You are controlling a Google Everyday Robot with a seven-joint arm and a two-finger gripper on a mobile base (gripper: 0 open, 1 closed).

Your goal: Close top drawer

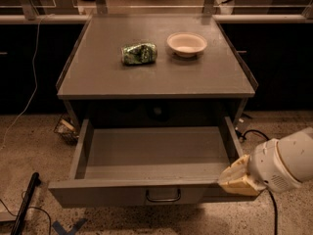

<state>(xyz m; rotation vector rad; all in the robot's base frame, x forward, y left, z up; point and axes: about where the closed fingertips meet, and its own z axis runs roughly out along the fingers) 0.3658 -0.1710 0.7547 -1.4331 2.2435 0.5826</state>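
The top drawer (pixel 146 194) of the grey cabinet stands pulled far out, its shallow inside bare. Its flat front carries a small curved metal pull handle (pixel 163 197) at the centre. My gripper (pixel 238 178) comes in from the lower right on a white arm. Its tan tip sits at the right end of the drawer front, touching or nearly touching that corner.
On the cabinet top (pixel 156 77) lie a crumpled green can (pixel 139 53) and a pale bowl (pixel 187 43). A small wire basket (pixel 64 129) sits on the floor at the left. Cables run over the speckled floor at both sides. Dark counters stand behind.
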